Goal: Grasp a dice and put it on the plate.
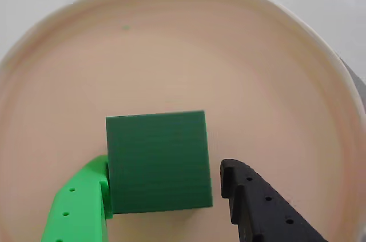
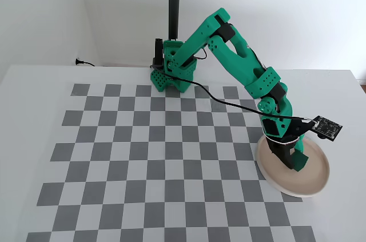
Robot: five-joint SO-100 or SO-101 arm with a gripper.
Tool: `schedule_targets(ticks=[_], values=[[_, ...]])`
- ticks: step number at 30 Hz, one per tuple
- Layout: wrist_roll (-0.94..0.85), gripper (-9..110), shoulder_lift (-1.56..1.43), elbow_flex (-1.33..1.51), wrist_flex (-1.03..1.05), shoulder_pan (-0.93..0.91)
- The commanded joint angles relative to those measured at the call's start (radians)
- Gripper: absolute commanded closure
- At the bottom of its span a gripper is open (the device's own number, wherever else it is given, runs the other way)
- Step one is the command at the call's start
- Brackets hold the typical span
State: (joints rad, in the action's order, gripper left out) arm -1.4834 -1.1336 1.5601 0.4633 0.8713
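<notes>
A: Where does the dice (image 1: 157, 162) sit?

B: In the wrist view it lies between the fingers of the gripper (image 1: 166, 187), on the floor of the plate (image 1: 189, 42). The bright green finger (image 1: 80, 202) touches its left face; the black finger (image 1: 257, 205) stands just beside its right face with a thin strip of plate showing between them. So the gripper is parted, not clamped on the cube.

A: Which way does the dice point?

B: It is a cube, so it has no long axis. Its top face is plain dark green, and its edges run nearly square to the picture frame, turned only a touch. Its side faces run along the fingers.

A: And the plate around it?

B: Cream, round, with a low raised rim; it spreads out ahead of and to both sides of the gripper. In the fixed view the plate (image 2: 311, 182) lies under the gripper (image 2: 289, 159), and the dice can be made out there, dark green at the fingertips.

A: What of the surface and the room?

B: The surface (image 2: 34, 116) is white, with a grey and white checkered mat (image 2: 154, 156) laid on it. The plate rests at the mat's right side. The green arm (image 2: 234, 59) reaches out from its base (image 2: 171, 73) at the mat's far edge. A dark post (image 2: 174, 2) rises behind the base, against a white wall (image 2: 286, 7).
</notes>
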Motion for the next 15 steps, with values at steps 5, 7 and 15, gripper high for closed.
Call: schedule_targets(ticks=[5,7,15], values=[[-0.017,87,-0.218,-0.097,0.071,-0.037],[-0.017,87,-0.253,-0.095,0.094,-0.044],[-0.018,87,-0.399,-0.091,0.198,-0.080]])
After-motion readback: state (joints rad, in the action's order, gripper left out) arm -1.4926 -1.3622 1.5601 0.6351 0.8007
